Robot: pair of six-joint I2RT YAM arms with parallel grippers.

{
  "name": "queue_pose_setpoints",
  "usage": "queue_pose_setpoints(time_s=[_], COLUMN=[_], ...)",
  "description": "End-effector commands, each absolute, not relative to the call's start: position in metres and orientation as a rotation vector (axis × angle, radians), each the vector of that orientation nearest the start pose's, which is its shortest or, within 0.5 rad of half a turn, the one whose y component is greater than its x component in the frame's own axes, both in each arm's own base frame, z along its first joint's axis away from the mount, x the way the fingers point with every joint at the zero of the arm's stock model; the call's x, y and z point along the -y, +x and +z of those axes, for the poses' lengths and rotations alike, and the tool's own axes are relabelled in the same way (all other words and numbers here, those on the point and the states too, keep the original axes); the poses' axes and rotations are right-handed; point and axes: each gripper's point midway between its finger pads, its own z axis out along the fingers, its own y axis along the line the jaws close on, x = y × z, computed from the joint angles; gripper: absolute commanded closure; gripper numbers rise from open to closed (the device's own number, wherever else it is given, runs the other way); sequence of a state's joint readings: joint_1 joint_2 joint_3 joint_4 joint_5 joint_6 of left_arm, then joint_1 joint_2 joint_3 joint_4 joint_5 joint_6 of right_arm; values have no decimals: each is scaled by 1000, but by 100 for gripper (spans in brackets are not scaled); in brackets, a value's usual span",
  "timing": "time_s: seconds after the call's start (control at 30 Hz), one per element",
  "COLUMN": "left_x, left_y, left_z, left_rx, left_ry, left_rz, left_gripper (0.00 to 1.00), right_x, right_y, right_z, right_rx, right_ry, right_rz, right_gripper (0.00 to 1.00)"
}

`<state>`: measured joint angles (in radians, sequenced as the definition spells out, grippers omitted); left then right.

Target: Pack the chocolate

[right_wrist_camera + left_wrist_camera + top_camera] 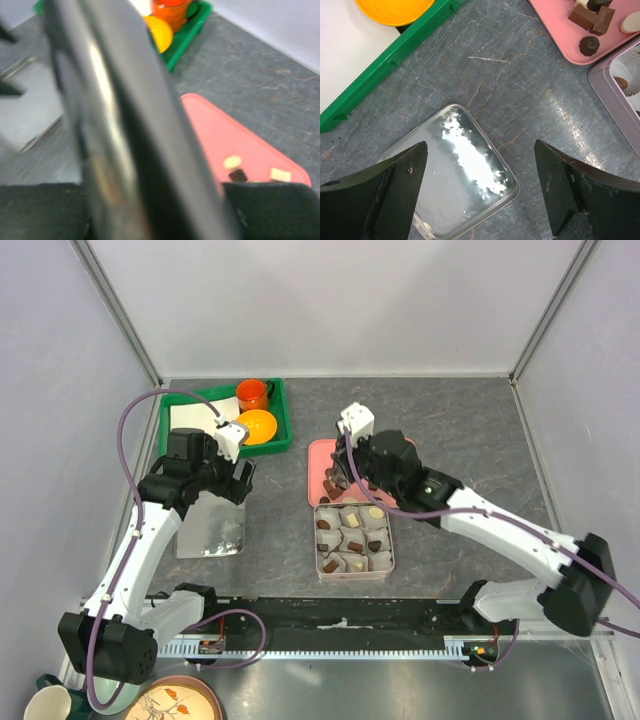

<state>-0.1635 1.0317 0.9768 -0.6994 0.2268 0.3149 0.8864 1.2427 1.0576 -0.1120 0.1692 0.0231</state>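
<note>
The grey worktop (450, 440) is closed by pale walls at the back and on both sides. The widest open surface lies to the right of the right hand (345, 477) and behind it, up to the back wall. A narrower open strip runs between the two hands.

Behind the left hand (480, 150) the green tray (282, 420) stands near the back left corner. The shiny tin lid (210, 530) lies flat under this hand, with one corner between the fingers. The left hand is wide open and holds nothing.

The right hand hangs over the pink tray (320, 455). The square tin (350, 575) stands just in front of this tray, toward the arm bases. In the green tray are an orange bowl (258, 426) and an orange mug (252, 394).

The chocolate (583, 17) is in two places. Some pieces lie loose on the pink tray, under and beside the right hand. Others sit in the paper cups (626, 67) of the tin.

The left wrist view shows the loose pieces clearly, brown ones and two pale, where the top view has them partly covered by the right hand. The right wrist view is blurred, and a dark shiny bar fills its middle. It shows only three small pieces on the tray beside a dark finger. The right hand is nearly closed, but I cannot tell whether it holds a piece.
</note>
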Motion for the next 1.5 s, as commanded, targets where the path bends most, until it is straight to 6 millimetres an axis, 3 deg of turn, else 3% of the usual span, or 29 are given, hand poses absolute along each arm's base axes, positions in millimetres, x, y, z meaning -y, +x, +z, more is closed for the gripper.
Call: queue_pose_setpoints(time_s=[0.0, 0.03, 0.1, 0.13, 0.37, 0.67, 1.47], left_x=[75, 75, 74, 74, 76, 75, 72], left_y=[287, 287, 287, 288, 291, 291, 286], left_z=[201, 201, 199, 199, 197, 199, 201], left_rx=[-2160, -2161, -2167, -2164, -2167, -2158, -2150], left_ry=[622, 623, 627, 631, 638, 650, 658], left_rz=[-188, -189, -184, -184, -187, -178, -160], left_gripper=[5, 5, 5, 5, 5, 5, 5], right_x=[-305, -302, -306, -306, -317, -317, -311], right_y=[346, 364, 378, 389, 418, 424, 414], right_z=[305, 291, 291, 276, 248, 214, 144], right_rx=[-1625, -1653, -1642, -1669, -1691, -1759, -1909], right_ry=[-565, -552, -545, -545, -532, -482, -495], right_rz=[466, 439, 442, 423, 416, 420, 400], right_gripper=[83, 83, 80, 79, 68, 49, 50])
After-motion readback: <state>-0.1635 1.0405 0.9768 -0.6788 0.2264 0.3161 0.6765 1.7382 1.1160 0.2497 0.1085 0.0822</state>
